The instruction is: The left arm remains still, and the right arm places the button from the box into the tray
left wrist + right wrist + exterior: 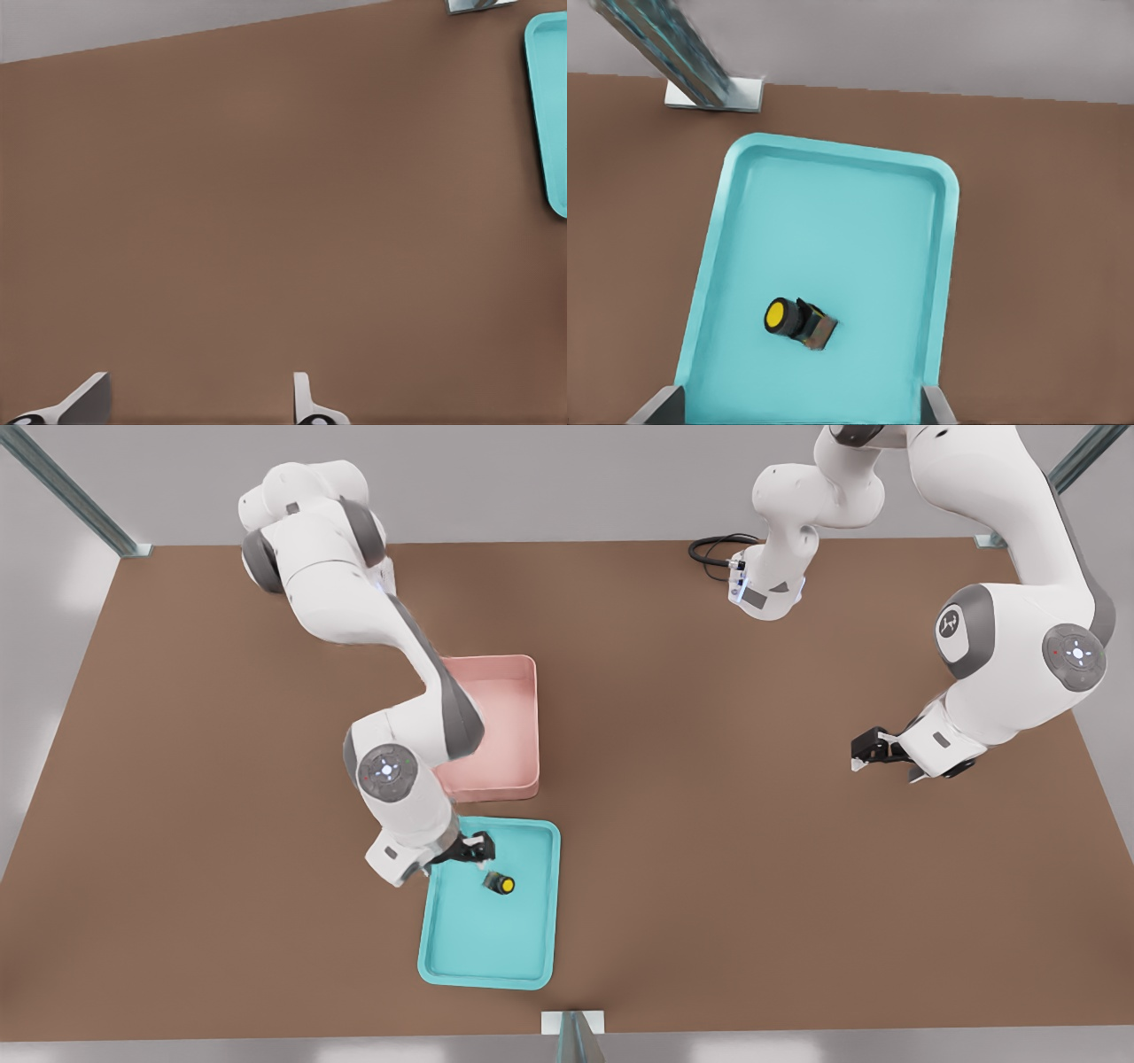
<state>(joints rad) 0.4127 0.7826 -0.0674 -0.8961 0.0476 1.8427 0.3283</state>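
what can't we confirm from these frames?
- Box interior: front view only, the right arm covers its left part.
- Gripper over the tray: fingertips clipped by the right wrist view's edge, spread wide.
- Button: lies on its side inside the tray, underside hidden.

Worktop (709, 824): carries the box and the tray, both toward the front view's left.
Box (523, 717): sits farther from the camera than the tray, its near wall just beside the tray's far rim, a strip of worktop between them.
Tray (487, 957): nearer the camera, directly in front of the box.
Button (500, 884): lying on its side in the tray, in the half closer to the box.
Claw (481, 850): over the tray's box-side end, fingers spread, just above the button and apart from it.
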